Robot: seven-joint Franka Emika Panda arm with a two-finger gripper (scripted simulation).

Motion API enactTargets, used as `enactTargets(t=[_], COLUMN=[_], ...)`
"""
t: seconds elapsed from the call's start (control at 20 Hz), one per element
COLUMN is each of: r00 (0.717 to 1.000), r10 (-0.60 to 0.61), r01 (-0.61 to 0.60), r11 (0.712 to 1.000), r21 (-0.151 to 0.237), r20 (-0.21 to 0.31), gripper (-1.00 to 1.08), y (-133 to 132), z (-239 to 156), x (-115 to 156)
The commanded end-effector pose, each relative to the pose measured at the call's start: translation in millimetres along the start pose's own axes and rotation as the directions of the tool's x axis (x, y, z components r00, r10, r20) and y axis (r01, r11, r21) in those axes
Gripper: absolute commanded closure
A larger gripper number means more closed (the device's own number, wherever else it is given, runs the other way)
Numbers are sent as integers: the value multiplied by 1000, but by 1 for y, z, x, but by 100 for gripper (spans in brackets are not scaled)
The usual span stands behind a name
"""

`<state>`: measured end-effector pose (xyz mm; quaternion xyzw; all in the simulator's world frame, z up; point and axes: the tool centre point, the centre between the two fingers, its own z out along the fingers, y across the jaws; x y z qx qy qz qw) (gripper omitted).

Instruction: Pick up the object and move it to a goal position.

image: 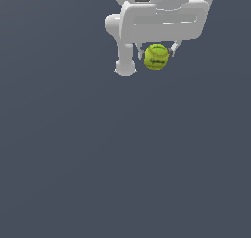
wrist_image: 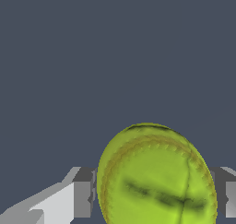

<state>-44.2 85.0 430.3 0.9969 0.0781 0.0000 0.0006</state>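
Item one: the ball [image: 156, 56], round, yellow-green, fuzzy-looking, with faint darker seam marks and a stitched ridge curving across it. You are seeing it sitting near the top of the exterior frame, right of centre, over a flat slate-grey ground [image: 122, 158]. Item two: the gripper [image: 156, 50], smooth glossy white with grey finger pads [wrist_image: 83, 193]. It is pressing one pad against each side of the ball, parted only as wide as the ball, gripping it.
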Motion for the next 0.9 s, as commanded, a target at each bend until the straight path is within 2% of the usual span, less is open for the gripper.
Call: enactTargets(t=[0.0, 0.4, 0.85], r00=[1000, 1000, 1000], r10=[1, 1, 1], r01=[-1, -1, -1], r11=[1000, 1000, 1000], r21=[0, 1, 1], r20=[0, 0, 0], gripper=[108, 108, 108], y=[-8, -24, -29], z=[-22, -65, -78], x=[-1, -2, -1])
